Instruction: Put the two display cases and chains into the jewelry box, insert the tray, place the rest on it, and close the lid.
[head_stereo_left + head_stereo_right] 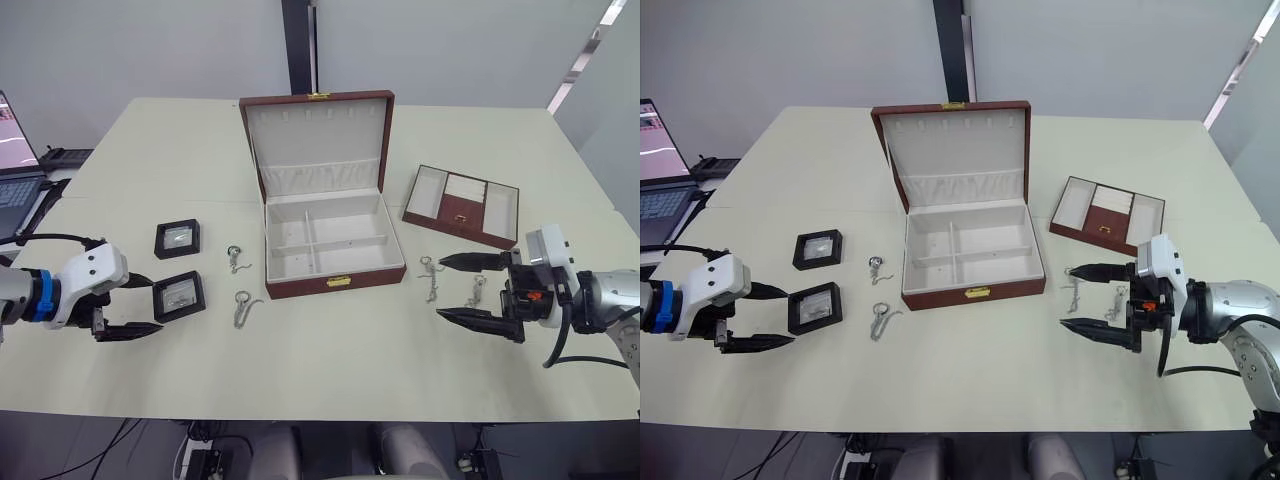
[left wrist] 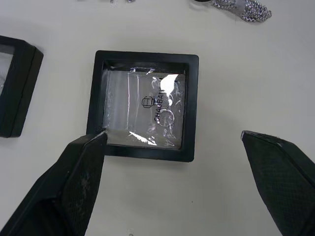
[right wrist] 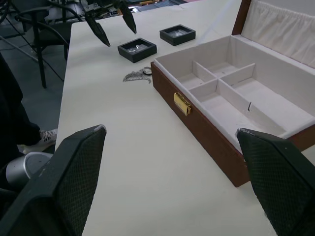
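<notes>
The brown jewelry box (image 1: 330,282) stands open mid-table, lid upright, its white compartments empty. Right of it lies the brown tray (image 1: 462,206). Two black display cases lie to the left, one farther (image 1: 177,238) and one nearer (image 1: 179,295). Two chains (image 1: 236,258) (image 1: 243,306) lie between the cases and the box, and two more (image 1: 430,275) (image 1: 476,291) lie at its right. My left gripper (image 1: 156,305) is open just left of the nearer case (image 2: 143,105), level with it. My right gripper (image 1: 441,288) is open and empty, its fingertips flanking the right-hand chains.
A laptop (image 1: 15,165) sits at the table's far left edge. A black post (image 1: 298,45) rises behind the table. In the right wrist view a person's shoe (image 3: 47,135) and a chair (image 3: 37,29) show on the floor beyond the table's left side.
</notes>
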